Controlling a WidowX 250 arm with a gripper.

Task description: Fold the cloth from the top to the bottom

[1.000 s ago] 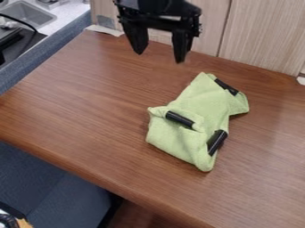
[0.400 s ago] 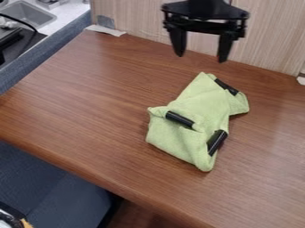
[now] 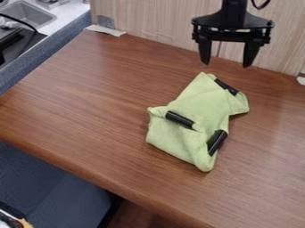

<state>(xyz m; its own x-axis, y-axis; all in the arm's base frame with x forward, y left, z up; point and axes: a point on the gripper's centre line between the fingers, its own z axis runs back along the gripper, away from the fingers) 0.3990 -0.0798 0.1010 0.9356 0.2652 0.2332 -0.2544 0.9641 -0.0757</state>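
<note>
Between the front and back edges of the table (image 3: 89,93), the green cloth (image 3: 201,104) lies in soft, uneven folds, fuzzy against smooth wood grain. Toward the front edge sit a slanted tube (image 3: 217,142) and a glossy tube (image 3: 180,119), both black; toward the back edge, a stiff tube (image 3: 226,87). I should pinch that back end shallowly, lift low and draw it frontward. My gripper (image 3: 226,65) hangs by the back edge, fingers spread, holding nothing.
</note>
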